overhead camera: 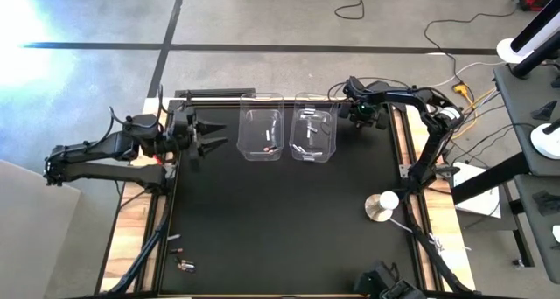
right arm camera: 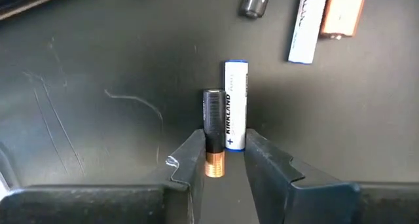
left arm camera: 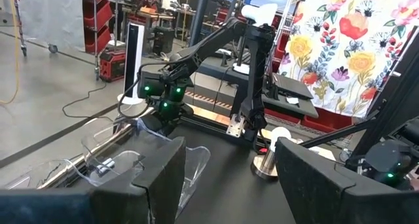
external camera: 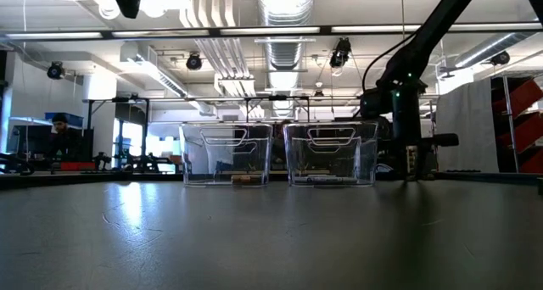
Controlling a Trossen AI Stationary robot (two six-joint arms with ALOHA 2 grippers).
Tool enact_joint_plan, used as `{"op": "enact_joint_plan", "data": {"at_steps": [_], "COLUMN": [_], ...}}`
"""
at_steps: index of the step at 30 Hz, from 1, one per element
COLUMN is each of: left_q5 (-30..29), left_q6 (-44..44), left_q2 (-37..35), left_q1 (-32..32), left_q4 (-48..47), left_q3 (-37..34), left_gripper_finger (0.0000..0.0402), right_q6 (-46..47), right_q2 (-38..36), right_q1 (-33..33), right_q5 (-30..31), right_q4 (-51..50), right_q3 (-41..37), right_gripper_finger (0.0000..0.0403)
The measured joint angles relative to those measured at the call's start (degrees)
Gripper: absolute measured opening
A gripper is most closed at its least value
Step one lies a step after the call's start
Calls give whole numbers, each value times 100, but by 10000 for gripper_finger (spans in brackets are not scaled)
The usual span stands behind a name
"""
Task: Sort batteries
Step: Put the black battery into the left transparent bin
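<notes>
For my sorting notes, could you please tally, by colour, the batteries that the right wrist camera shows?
Black-and-copper batteries: 2, one between the right fingers at, one partly cut off at.
White batteries: 2, at and.
Dark grey battery: 1, partly cut off.
Total: 5

Bench (overhead camera: 280, 220): matt black top, faintly scuffed, with pale bare-wood edges. Two bins (overhead camera: 262, 135) (overhead camera: 314, 138): clear, glossy plastic. Disc (overhead camera: 381, 206): white top on a shiny metal base. Batteries between the right pincer (right arm camera: 222, 155) fingers: one dark with a coppery metallic end (right arm camera: 213, 131), one glossy silver-white with a printed label (right arm camera: 235, 105). Pincer fingers (right arm camera: 267, 165): matt dark plastic.
</notes>
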Motion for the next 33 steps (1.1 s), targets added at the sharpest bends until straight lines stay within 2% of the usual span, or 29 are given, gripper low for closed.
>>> {"op": "enact_joint_plan", "data": {"at_steps": [8, 13, 33], "left_q5": [0, 1, 7], "left_q6": [24, 65, 1], "left_q2": [-24, 3, 15], "left_q1": [0, 0, 0], "left_q4": [-65, -79, -394], "left_q3": [0, 0, 0], "left_gripper_finger": [213, 213, 213], "right_q6": [-1, 192, 246], "right_q2": [-69, -89, -78], "right_q1": [76, 260, 278], "right_q5": [-107, -145, 158], "right_q4": [-313, -435, 124], "right_q3": [-2, -2, -202], "right_gripper_finger": [146, 152, 47]}}
